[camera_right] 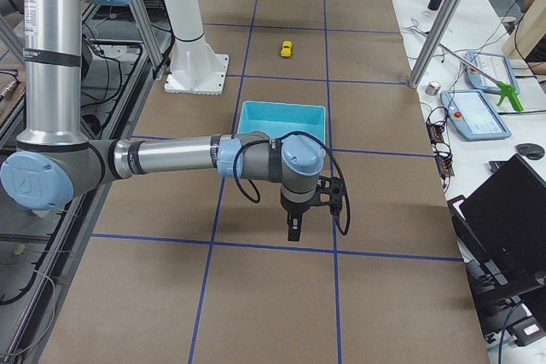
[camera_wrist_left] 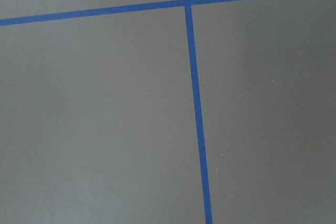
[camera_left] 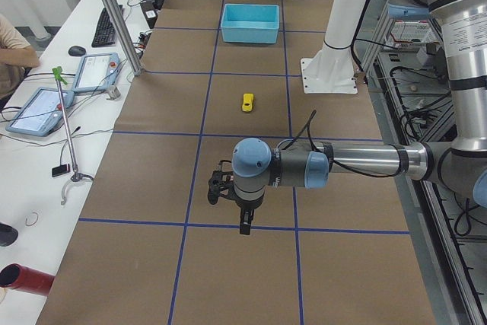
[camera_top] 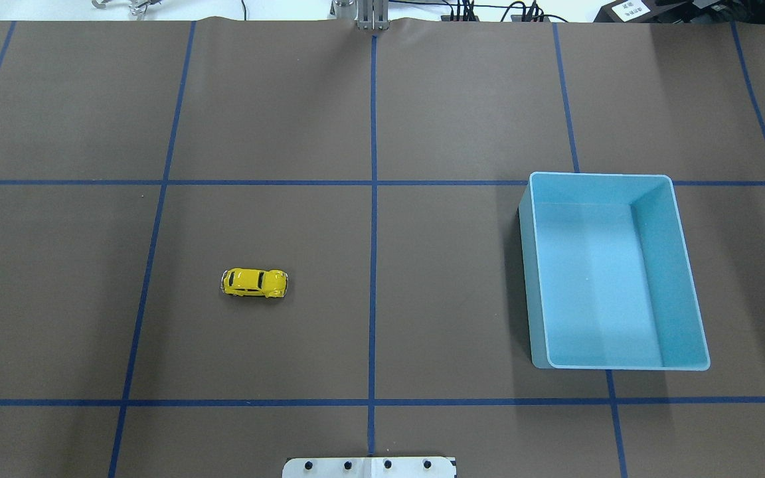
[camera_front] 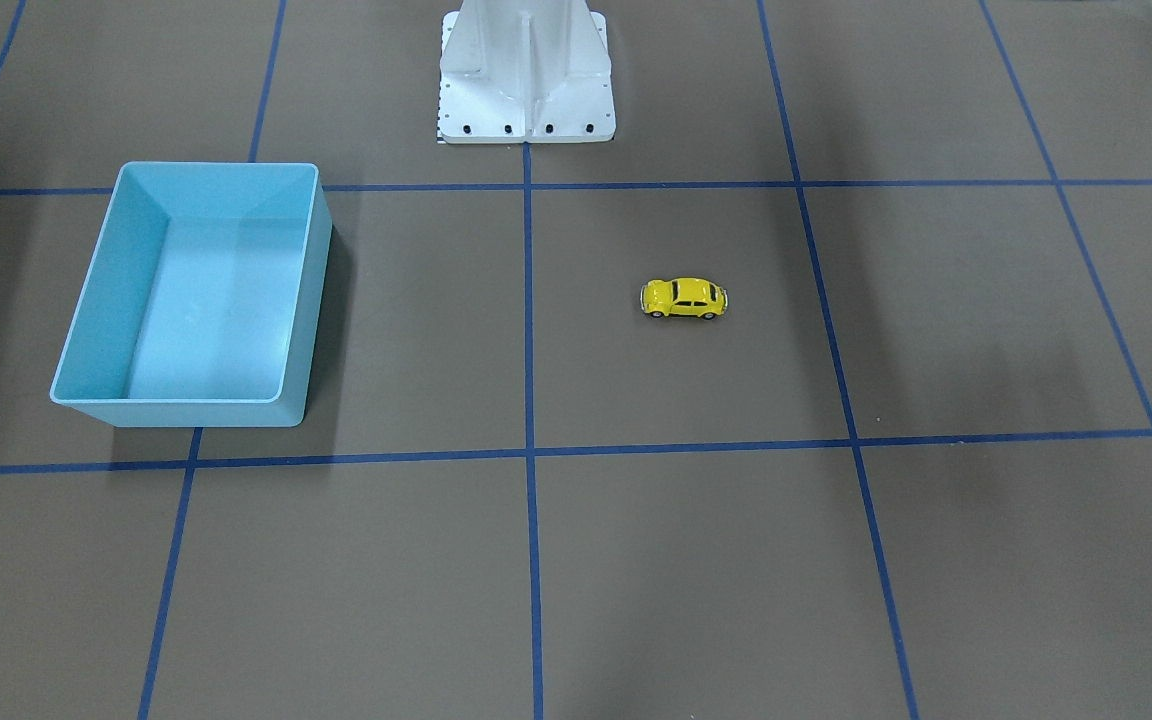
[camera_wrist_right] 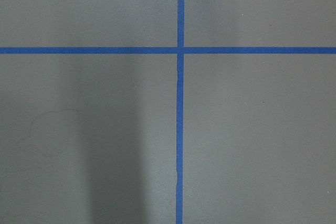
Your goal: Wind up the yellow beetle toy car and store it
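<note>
The yellow beetle toy car [camera_front: 684, 298] stands alone on its wheels on the brown mat, left of the centre line in the overhead view [camera_top: 254, 283]. The light blue bin [camera_top: 534, 279] is empty and lies on the other side of the centre line. Both grippers show only in the side views. My left gripper [camera_left: 242, 222] hangs above the mat, well short of the car [camera_left: 248, 103]. My right gripper [camera_right: 294, 232] hangs above the mat, on the near side of the bin [camera_right: 281, 112]. I cannot tell whether either is open or shut. The wrist views show only mat and tape.
The white robot base [camera_front: 526, 75] stands at the table's middle edge. Blue tape lines [camera_top: 373, 199] grid the brown mat. Operator desks with tablets [camera_left: 46, 108] and a metal post [camera_left: 114, 17] line the far side.
</note>
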Motion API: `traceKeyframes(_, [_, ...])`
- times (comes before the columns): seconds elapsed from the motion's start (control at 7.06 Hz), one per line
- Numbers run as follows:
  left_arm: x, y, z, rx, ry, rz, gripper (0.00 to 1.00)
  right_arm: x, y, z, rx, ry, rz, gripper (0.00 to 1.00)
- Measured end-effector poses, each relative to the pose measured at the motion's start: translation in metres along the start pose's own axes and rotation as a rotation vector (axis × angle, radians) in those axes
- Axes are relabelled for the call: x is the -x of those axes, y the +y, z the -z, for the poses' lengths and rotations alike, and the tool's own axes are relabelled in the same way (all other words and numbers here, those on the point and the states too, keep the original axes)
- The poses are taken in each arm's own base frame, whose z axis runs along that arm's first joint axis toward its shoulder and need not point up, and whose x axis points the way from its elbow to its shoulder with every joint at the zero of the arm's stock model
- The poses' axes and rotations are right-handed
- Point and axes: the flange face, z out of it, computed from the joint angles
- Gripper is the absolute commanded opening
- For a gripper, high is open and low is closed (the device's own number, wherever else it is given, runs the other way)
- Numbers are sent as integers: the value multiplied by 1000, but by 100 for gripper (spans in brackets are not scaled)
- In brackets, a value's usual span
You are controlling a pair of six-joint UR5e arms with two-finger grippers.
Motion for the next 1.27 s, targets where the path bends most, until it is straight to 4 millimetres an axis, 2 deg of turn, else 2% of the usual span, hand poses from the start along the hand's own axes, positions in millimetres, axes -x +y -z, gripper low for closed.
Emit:
traceKeyframes(0.57, [-1, -2, 1, -5, 4, -1, 100, -5, 1, 2, -5, 7, -10, 100])
traceKeyframes(1.27, [-10, -11, 12, -32, -3, -36, 100, -6, 1, 2, -4, 7, -10, 100])
